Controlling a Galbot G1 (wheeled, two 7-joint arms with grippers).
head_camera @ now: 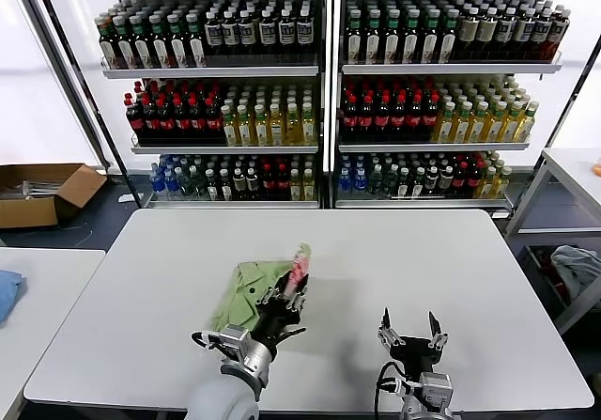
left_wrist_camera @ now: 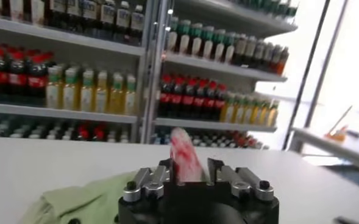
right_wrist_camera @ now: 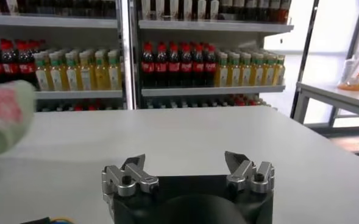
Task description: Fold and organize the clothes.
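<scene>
Shirt (head_camera: 252, 288) fold, centre frame: left tool (head_camera: 286, 300) releases lifted printed edge; lay it flat and square; right tool (head_camera: 410, 330) gapes wide, idle.

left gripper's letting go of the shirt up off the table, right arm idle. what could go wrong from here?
1. The left gripper is opening on only a small bunch of the polo shirt at its red print; the soft fabric could slip out mid-fold.
2. The rest of the shirt lies crumpled on the table, so the fold may land uneven.
3. The right gripper hangs open and apart, so nothing pins the shirt down; it may drag.
</scene>
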